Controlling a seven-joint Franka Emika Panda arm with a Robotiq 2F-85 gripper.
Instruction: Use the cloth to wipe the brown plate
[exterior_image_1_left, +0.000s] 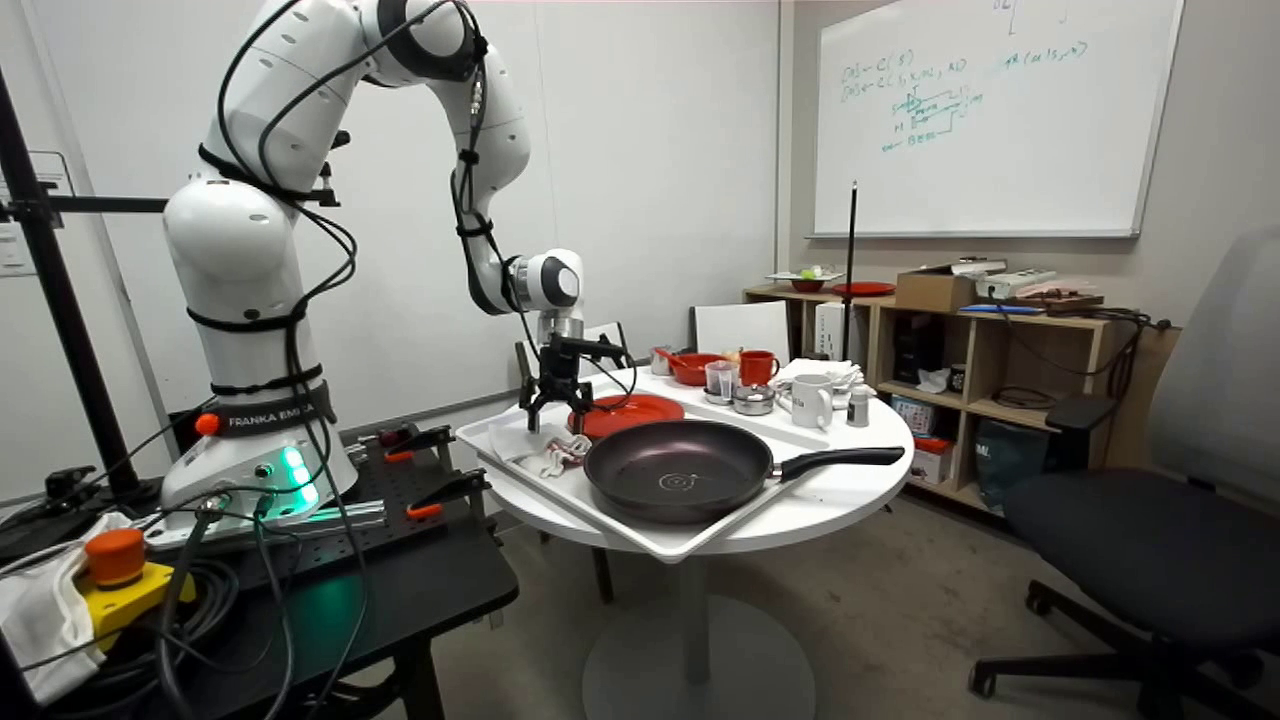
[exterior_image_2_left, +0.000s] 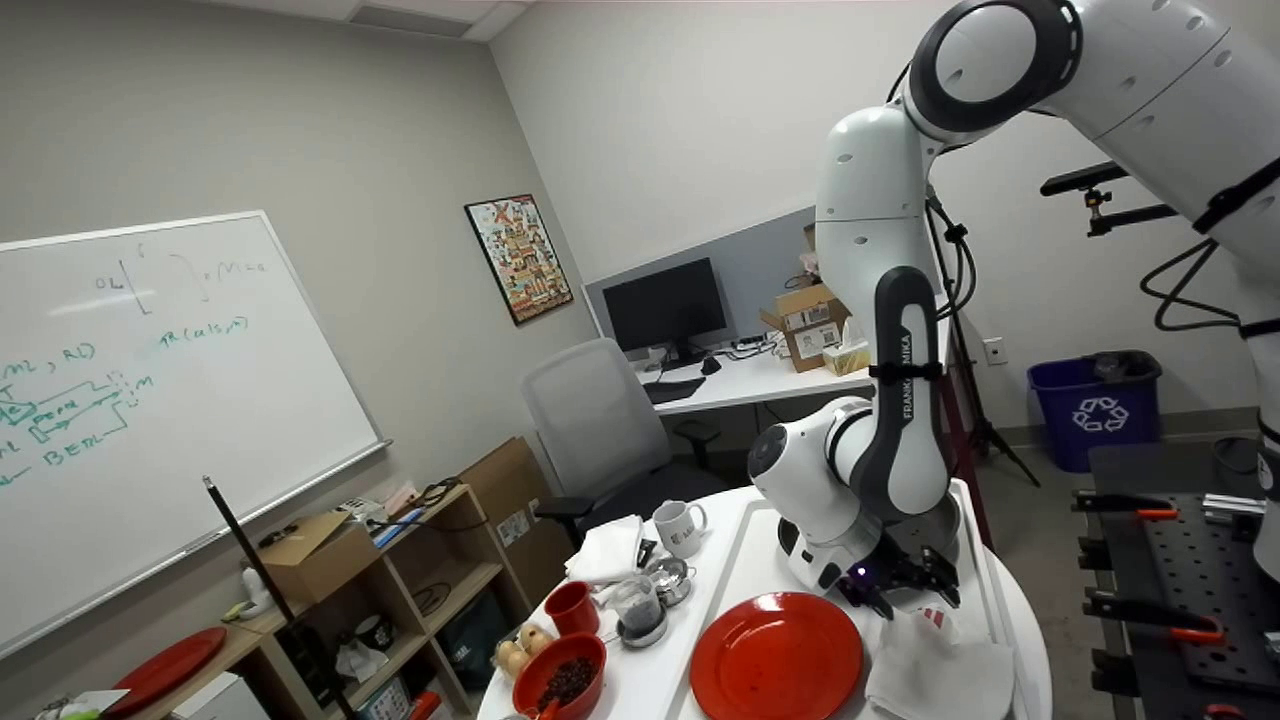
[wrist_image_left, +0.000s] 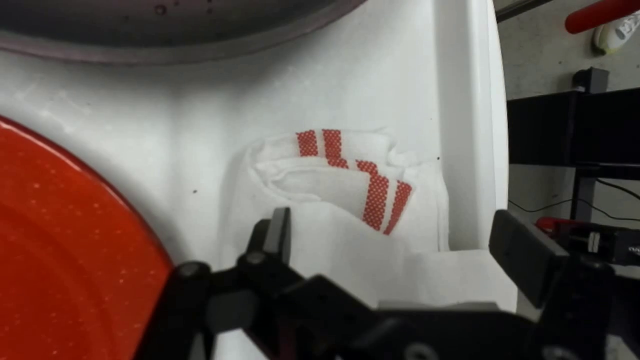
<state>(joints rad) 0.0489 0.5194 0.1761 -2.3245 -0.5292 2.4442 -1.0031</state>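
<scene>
Cloth (wrist_image_left: 345, 240): laid partly over the robot-side edge of the tray (wrist_image_left: 462, 110)
Gripper (wrist_image_left: 395, 237): spread wide above the cloth; contact cannot be judged
Red plate (exterior_image_2_left: 777, 657): set just beside the cloth, toward the tray's opposite edge

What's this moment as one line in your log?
Gripper: open over red-striped cloth; cloth: ungripped, on white tray; red plate: beside cloth

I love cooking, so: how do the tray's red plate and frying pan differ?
The plate is red, the pan dark. The pan has a long handle; the plate shows none. The pan is deep, the plate shallow. Both are round and sit on the white tray.
</scene>
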